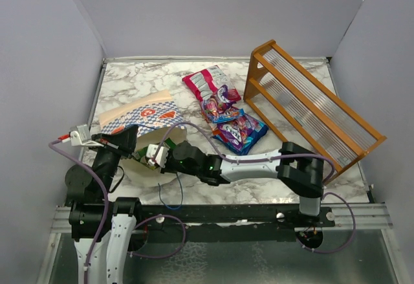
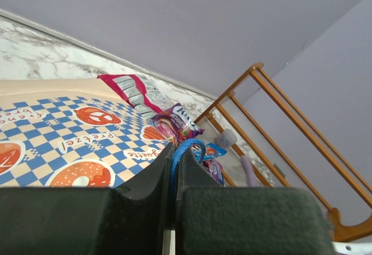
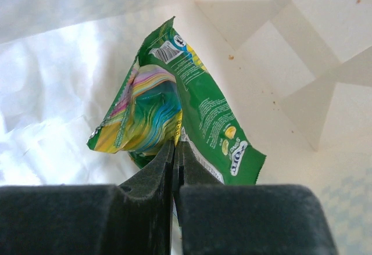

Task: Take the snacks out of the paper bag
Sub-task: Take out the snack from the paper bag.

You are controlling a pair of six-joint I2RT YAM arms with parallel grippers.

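The paper bag (image 1: 145, 112), blue-and-white checkered, lies on its side at the left of the table. My left gripper (image 1: 127, 139) is shut on the bag's blue handle loop (image 2: 195, 146), seen between its jaws in the left wrist view. My right gripper (image 1: 155, 155) is at the bag's mouth and reaches inside. It is shut on the edge of a green packet (image 3: 186, 110) that lies on the cream inside (image 3: 279, 57) of the bag. A pink-and-white packet (image 1: 206, 82), a purple packet (image 1: 220, 103) and a blue packet (image 1: 241, 131) lie on the table to the right of the bag.
An orange wooden slatted rack (image 1: 310, 101) stands tilted at the right of the marble table (image 1: 129, 80). Grey walls close in the left, back and right. The right arm stretches across the near middle of the table.
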